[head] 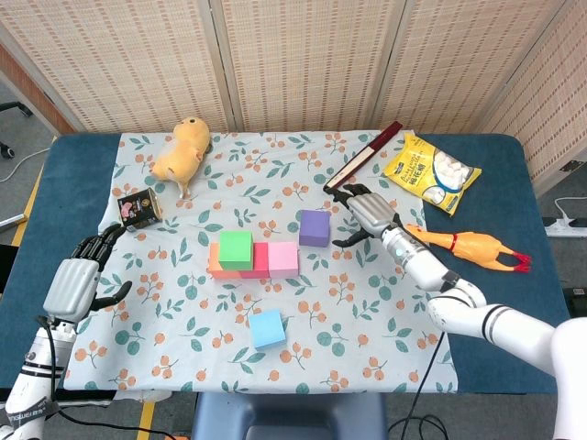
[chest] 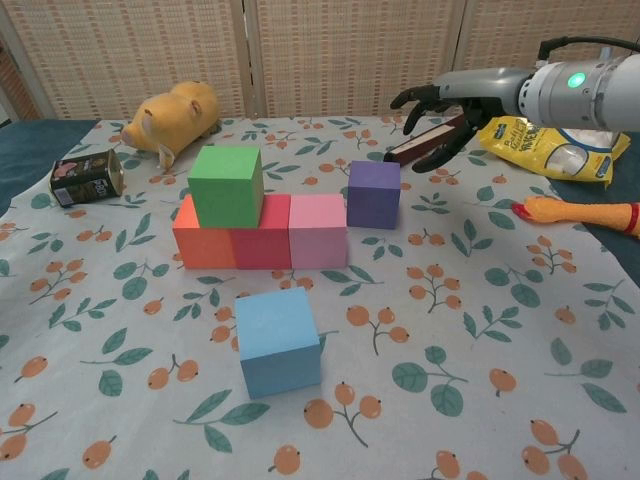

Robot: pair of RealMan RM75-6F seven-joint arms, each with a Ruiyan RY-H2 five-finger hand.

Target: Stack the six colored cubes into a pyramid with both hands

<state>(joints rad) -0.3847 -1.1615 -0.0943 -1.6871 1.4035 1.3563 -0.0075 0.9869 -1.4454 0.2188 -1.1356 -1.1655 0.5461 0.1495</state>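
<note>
Six cubes on the flowered cloth, only partly stacked — both robot hands empty.

An orange cube (chest: 203, 238), a red cube (chest: 262, 240) and a pink cube (chest: 318, 232) sit touching in a row, with a green cube (chest: 226, 186) on top at the orange end. A purple cube (chest: 374, 194) stands just beside the pink one, and a blue cube (chest: 279, 341) lies apart, nearer the table's front edge. The right robot hand (head: 364, 213) hovers just past the purple cube, fingers spread, holding nothing; the left robot hand (head: 71, 282) hangs off the cloth's left edge — fingers apart, also holding nothing.
</note>
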